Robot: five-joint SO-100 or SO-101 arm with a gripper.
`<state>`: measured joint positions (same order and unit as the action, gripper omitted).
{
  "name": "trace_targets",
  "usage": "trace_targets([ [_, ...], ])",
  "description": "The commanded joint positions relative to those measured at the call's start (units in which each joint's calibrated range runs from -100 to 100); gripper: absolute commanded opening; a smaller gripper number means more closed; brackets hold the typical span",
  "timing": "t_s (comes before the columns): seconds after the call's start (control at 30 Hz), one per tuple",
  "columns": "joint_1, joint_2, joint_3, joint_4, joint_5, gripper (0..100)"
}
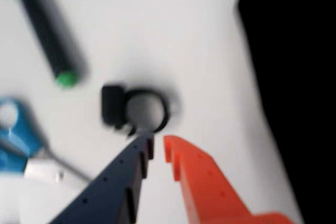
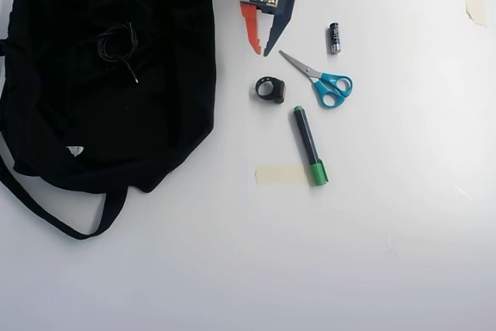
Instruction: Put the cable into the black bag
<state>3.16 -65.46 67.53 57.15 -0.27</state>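
Overhead view: the cable (image 2: 118, 44) sits coiled on top of the black bag (image 2: 155, 114), at nine o'clock from the fingers (image 2: 262, 53). Fingers narrowly parted, holding nothing, with the black ring (image 2: 270, 89) at six o'clock on the worktop (image 2: 387, 230).

A soft, matt black cloth is seen on the black bag (image 2: 155, 75), creased and dull, with a tiny white fabric label (image 2: 74, 150) sewn on. The cable (image 2: 116, 43) is shown as thin, faintly glossy black cord lying on that cloth. The gripper (image 2: 262, 53) is made of smooth moulded plastic, one finger orange, one dark blue, holes dotted along them in the wrist view. The table (image 2: 372, 253) is seen smooth, white and matt. Shiny metal blades and glossy blue plastic handles are shown on the scissors (image 2: 322, 81). Matt paper tape (image 2: 280, 174) is stuck flat. Smooth black plastic is seen on the ring-shaped object (image 2: 270, 89) and the green-capped marker (image 2: 309, 145).
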Motion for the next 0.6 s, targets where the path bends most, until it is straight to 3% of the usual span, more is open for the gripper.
trace_targets([
  [0.0, -0.5, -4.9, 6.0, -1.0, -0.1, 2],
  [0.27, -6.6, -15.8, 18.7, -1.1, -0.1, 2],
  [0.57, -6.7, -27.2, 32.0, -1.0, 0.0, 2],
])
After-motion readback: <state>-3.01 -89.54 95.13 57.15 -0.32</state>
